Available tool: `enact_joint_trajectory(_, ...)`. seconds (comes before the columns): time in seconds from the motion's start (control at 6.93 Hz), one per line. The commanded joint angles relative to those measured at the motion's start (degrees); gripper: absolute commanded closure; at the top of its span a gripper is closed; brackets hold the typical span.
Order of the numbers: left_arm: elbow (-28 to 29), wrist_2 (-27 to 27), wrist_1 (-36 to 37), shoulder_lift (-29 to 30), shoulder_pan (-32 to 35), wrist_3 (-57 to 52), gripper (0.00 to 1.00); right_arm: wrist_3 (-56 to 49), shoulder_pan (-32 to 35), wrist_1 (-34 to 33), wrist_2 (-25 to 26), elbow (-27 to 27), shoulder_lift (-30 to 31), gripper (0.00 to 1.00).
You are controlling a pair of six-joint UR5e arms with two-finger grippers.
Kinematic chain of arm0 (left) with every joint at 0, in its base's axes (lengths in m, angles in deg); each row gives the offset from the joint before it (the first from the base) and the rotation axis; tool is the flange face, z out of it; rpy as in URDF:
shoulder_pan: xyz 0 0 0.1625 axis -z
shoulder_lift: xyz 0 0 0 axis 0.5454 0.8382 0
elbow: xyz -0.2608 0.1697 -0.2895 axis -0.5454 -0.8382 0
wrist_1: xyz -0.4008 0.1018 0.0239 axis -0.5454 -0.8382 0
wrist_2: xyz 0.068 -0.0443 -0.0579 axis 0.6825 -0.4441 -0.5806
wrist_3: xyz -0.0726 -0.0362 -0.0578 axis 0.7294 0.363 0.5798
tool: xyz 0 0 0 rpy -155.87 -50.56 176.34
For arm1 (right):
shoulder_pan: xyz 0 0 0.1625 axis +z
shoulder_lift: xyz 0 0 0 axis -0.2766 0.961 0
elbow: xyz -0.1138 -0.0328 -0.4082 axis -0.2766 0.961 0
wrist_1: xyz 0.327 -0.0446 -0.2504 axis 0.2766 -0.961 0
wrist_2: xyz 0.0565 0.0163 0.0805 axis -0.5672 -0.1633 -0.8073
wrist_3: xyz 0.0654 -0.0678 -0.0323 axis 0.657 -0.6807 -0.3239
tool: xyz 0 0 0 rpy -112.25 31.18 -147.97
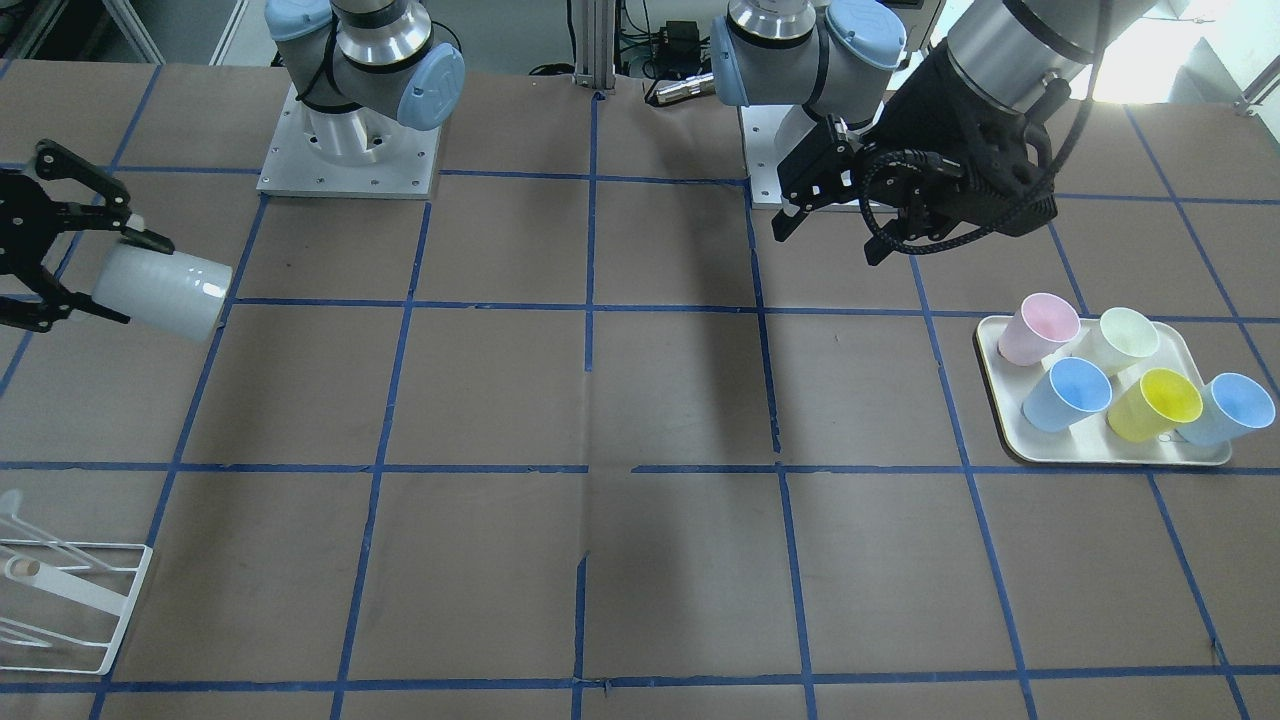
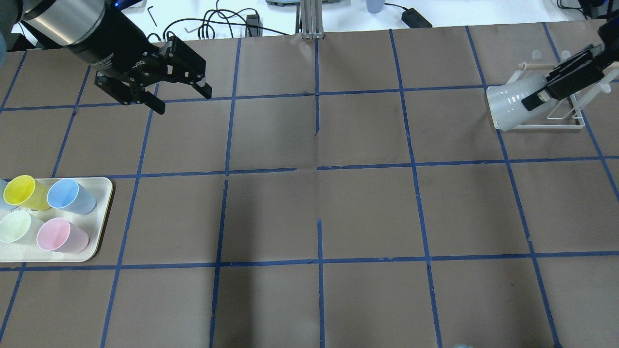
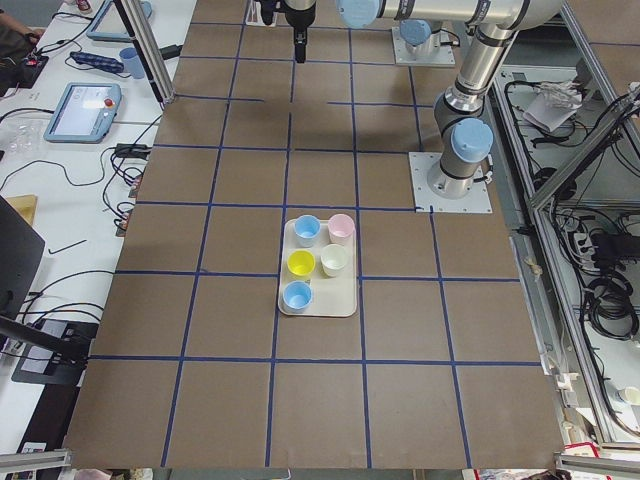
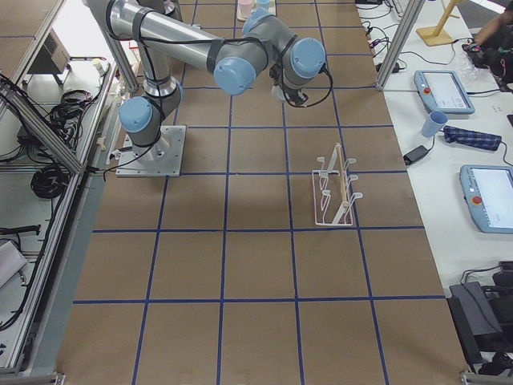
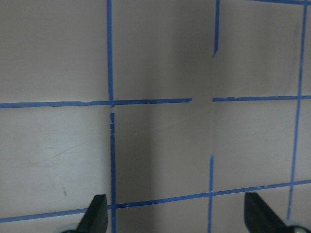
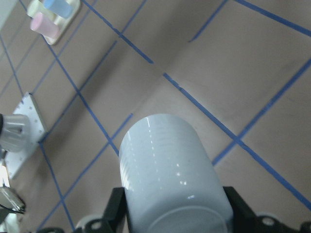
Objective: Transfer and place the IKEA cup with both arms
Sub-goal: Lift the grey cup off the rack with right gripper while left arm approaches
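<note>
The IKEA cup (image 1: 165, 292), a plain pale grey-white tumbler, is held on its side in the air by my right gripper (image 1: 100, 265), whose fingers are shut on it. In the overhead view the cup (image 2: 510, 104) and right gripper (image 2: 541, 96) overlap the white wire rack (image 2: 556, 124). The right wrist view shows the cup (image 6: 167, 165) between the fingers, well above the table. My left gripper (image 1: 825, 238) is open and empty, hovering high near its base, also in the overhead view (image 2: 184, 100) and the left wrist view (image 5: 177, 216).
A cream tray (image 1: 1100, 452) on my left side holds pink, pale green-white, yellow and two light blue cups; it also shows in the overhead view (image 2: 99, 212). The white wire rack (image 1: 60, 600) stands at the table's far edge on my right. Blue tape lines grid the brown table.
</note>
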Motion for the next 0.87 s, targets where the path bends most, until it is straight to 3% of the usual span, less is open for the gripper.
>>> enact_joint_trajectory(0.0, -3.9, -16.9, 0.5, -0.3, -2.7, 0.2, 0.00, 1.1, 3.8, 5.2, -15.1, -4.7, 0.1, 0.61)
enact_joint_trajectory(0.29, -10.0, -35.5, 7.1, 0.3, -2.9, 0.7, 0.00, 3.9, 6.0, 7.9, -28.9, -9.8, 0.2, 0.61)
enact_joint_trajectory(0.43, -14.9, -43.4, 12.7, 1.3, -2.4, 0.7, 0.00, 3.8, 7.7, 13.6, -38.9, -10.5, 0.1, 0.61)
enact_joint_trajectory(0.58, -20.1, -49.2, 20.1, 1.9, -2.1, 1.2, 0.00, 3.6, 8.8, 18.3, -44.7, -10.5, 0.3, 0.61)
enact_joint_trajectory(0.72, -22.6, -52.2, 24.6, 3.2, -1.4, 1.9, 0.00, 3.7, 10.8, 20.6, -46.7, -10.5, 0.8, 0.61)
